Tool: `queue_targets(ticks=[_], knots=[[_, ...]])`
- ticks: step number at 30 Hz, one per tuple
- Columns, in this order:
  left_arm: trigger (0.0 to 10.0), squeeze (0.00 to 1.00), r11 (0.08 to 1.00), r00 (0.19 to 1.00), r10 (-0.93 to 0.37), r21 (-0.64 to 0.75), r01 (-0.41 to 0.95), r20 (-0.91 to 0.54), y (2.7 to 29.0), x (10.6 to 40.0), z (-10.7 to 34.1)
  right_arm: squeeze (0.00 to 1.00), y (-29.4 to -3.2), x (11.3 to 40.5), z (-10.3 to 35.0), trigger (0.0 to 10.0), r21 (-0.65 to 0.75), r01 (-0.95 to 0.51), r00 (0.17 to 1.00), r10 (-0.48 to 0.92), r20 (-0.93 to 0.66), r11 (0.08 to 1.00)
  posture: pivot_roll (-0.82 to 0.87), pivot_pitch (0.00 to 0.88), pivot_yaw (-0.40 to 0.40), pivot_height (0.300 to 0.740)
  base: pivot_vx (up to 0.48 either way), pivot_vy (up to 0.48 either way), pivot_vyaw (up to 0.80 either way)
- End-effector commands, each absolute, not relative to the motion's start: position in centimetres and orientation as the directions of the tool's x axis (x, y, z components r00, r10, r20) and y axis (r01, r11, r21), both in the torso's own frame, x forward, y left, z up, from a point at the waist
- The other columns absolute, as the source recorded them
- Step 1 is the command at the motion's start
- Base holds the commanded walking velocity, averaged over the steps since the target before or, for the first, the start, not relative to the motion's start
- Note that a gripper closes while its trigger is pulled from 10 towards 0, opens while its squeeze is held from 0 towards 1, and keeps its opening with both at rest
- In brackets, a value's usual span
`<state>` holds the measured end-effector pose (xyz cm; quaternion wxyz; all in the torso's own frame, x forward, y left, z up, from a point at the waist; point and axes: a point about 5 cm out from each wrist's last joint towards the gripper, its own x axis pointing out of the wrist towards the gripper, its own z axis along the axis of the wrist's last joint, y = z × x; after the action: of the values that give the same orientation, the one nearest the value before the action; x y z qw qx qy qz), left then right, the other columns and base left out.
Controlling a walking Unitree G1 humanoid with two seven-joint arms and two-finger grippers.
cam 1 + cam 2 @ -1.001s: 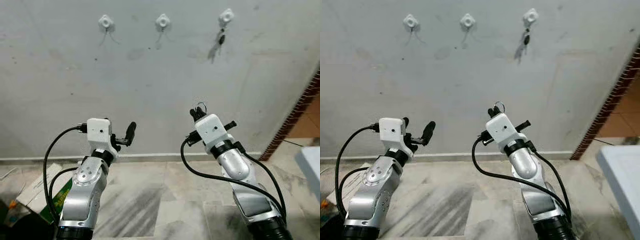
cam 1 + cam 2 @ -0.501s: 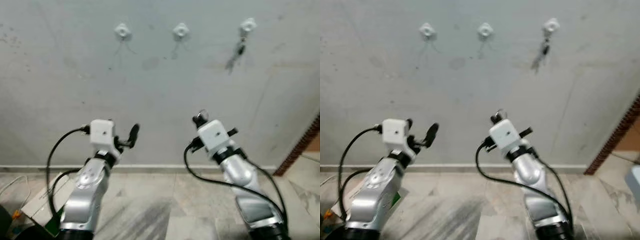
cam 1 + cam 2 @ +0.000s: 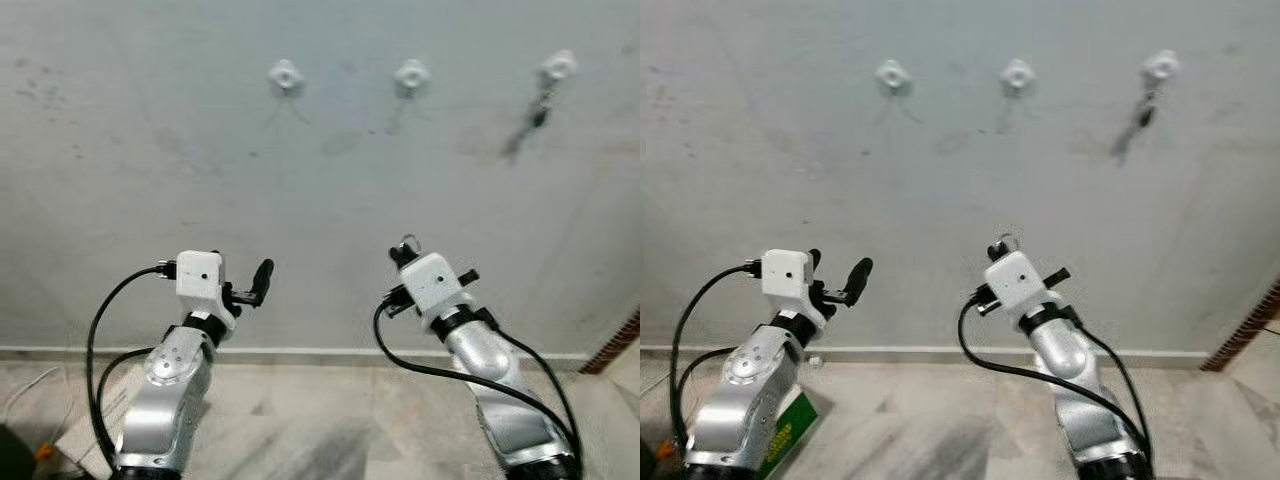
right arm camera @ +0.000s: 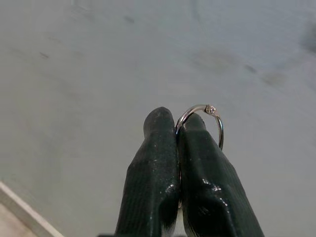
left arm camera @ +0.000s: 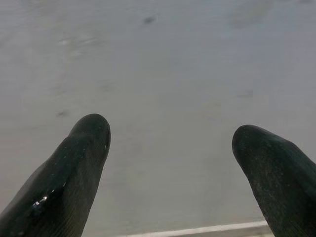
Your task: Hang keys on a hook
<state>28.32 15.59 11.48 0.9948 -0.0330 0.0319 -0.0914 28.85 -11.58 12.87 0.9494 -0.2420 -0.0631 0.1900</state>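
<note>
Three white hooks are fixed in a row high on the grey wall: the left hook [image 3: 285, 74], the middle hook [image 3: 411, 73] and the right hook [image 3: 558, 65]. A dark set of keys [image 3: 540, 110] hangs from the right hook. My right gripper [image 3: 403, 250] is raised before the wall, well below the middle hook, shut on a silver key ring [image 4: 217, 128] that sticks out past its fingertips [image 4: 160, 118]. My left gripper [image 3: 262, 275] is held up at about the same height, open, with nothing between its fingers [image 5: 84, 148].
The wall meets a marble tile floor [image 3: 330, 440] at a pale skirting line [image 3: 300, 352]. A green box [image 3: 790, 435] lies on the floor at the lower left. A brick edge [image 3: 1240, 335] shows at the far right.
The whole picture has shifted: the hooks now sit further right and less floor shows, so the camera has moved. Both arms have moved too and the right gripper still holds the ring.
</note>
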Motion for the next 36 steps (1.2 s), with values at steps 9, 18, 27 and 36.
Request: queue_targets(ticks=[9, 18, 27, 36], knots=[[10.0, 0.0, 0.975, 0.977, -0.211, -0.077, 0.207, -0.042, 14.86, 28.52, 11.81, 0.0, -12.48, 29.15, 13.56, 10.0, -0.506, -0.288, 0.93, 0.364, 0.055, 0.813, -0.02, 0.0, 0.054, 0.74, 0.0, -0.212, 0.0], [10.0, 0.0, 0.973, 0.975, -0.217, -0.085, 0.213, -0.046, 14.73, 28.51, 11.71, 0.0, -12.36, 29.17, 13.57, 10.0, -0.514, -0.291, 0.927, 0.371, 0.057, 0.807, -0.02, 0.0, 0.053, 0.74, 0.0, -0.394, 0.0], [10.0, 0.0, 0.973, 0.976, -0.215, -0.092, 0.211, -0.041, 14.77, 28.58, 11.77, 0.0, -12.27, 29.19, 13.56, 10.0, -0.517, -0.293, 0.926, 0.374, 0.058, 0.804, -0.02, 0.0, 0.055, 0.74, 0.0, -0.225, 0.0], [10.0, 0.0, 0.975, 0.979, -0.203, -0.101, 0.199, -0.027, 15.03, 28.82, 12.15, 0.0, -12.05, 29.37, 13.69, 10.0, -0.516, -0.295, 0.923, 0.379, 0.064, 0.804, -0.02, 0.0, 0.054, 0.74, 0.0, 0.0, 0.0]])
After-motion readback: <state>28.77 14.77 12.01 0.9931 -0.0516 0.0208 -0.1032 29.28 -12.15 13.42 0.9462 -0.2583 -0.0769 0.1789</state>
